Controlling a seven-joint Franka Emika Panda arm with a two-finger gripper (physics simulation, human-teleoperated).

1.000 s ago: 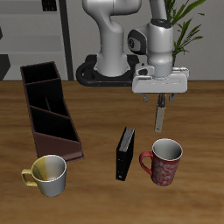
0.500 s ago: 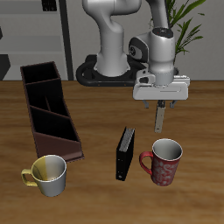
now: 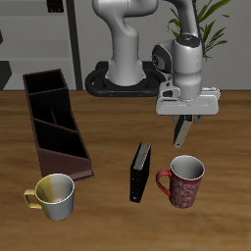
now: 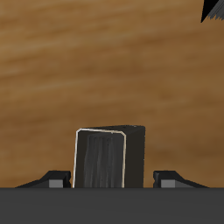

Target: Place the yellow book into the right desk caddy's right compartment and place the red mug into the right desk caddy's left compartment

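Note:
My gripper (image 3: 182,138) hangs above the table, behind the red mug (image 3: 183,182), and is open around the yellow book (image 3: 181,128), a slim pale grey-tan slab that still rests on the table. In the wrist view the book (image 4: 107,159) stands between the two fingers (image 4: 58,180), with bare wood beyond it. The red mug stands upright near the table's front edge, handle toward the black book. The right desk caddy (image 3: 54,123), a long maroon box with dividers, lies across the table from the gripper, and its sections look empty.
A black upright book (image 3: 141,171) stands beside the red mug. A yellow-and-white mug (image 3: 55,195) stands near the front edge by the caddy's near end. The robot base (image 3: 123,78) and a plant (image 3: 201,29) are at the back.
The gripper has shifted sideways, a little farther from the caddy, and has turned slightly; the book's top has tipped that way, its foot still in place. Mugs, black book and caddy have not moved.

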